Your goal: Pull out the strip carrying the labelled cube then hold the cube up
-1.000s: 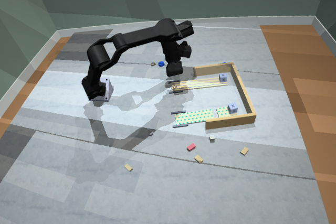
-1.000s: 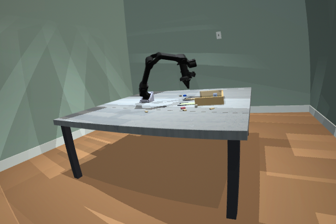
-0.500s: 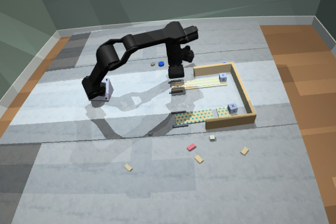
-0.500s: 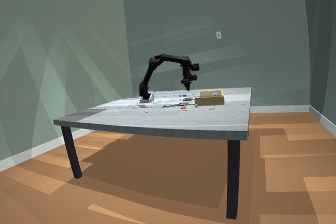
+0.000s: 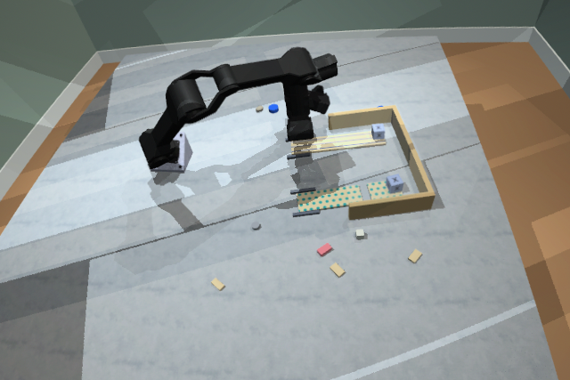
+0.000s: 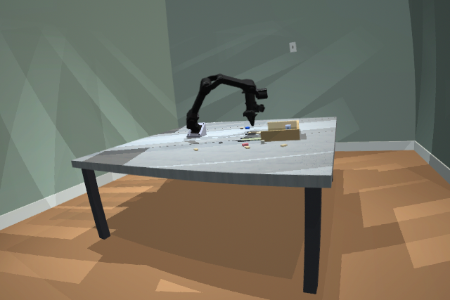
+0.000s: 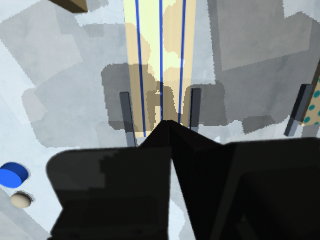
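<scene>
My gripper (image 5: 300, 135) (image 6: 252, 124) (image 7: 166, 125) is shut and empty, pointing down above the near end of the striped strip (image 5: 340, 140) (image 7: 172, 30). This pale strip has blue lines and shows no gap in the visible part. A bluish cube (image 5: 378, 131) with a cross mark sits at its far end. The teal-dotted strip (image 5: 329, 201) (image 7: 314, 112) is parted by a gap from a short far piece (image 5: 375, 190). Another cross-marked cube (image 5: 394, 182) sits on that piece. The gripper partly hides the striped strip's near end in the top view.
A wooden wall (image 5: 415, 159) (image 6: 280, 134) encloses both cubes on three sides, open toward the arm. Dark rails (image 5: 305, 213) (image 7: 195, 107) flank the strips' near ends. A blue disc (image 5: 273, 108) (image 7: 13, 175), a red block (image 5: 324, 249) and several small pieces lie outside.
</scene>
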Tool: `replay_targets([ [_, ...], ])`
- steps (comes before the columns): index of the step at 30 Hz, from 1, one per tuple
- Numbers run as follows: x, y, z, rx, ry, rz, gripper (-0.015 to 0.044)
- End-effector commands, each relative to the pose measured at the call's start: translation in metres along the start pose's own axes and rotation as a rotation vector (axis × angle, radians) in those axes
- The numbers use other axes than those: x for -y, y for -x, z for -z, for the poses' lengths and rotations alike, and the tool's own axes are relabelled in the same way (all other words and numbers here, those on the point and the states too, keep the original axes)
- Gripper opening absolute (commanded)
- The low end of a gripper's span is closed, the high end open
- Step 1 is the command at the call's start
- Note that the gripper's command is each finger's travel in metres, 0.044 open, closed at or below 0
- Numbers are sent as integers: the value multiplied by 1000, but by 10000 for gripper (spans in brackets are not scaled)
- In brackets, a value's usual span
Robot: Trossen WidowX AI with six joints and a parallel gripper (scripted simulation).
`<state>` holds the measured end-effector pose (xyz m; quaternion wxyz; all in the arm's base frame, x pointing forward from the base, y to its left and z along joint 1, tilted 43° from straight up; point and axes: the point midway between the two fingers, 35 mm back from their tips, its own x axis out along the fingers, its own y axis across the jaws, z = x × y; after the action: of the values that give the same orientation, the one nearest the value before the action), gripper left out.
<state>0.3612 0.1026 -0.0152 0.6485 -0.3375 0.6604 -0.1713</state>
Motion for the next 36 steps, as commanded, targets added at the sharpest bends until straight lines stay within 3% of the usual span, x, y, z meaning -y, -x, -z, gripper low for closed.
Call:
replay_targets([
  [1, -1, -8, 1, 1, 8, 6, 0],
  [19, -1, -36, 4, 0, 7, 8, 0],
  [36, -1, -38, 4, 0, 7, 8, 0],
])
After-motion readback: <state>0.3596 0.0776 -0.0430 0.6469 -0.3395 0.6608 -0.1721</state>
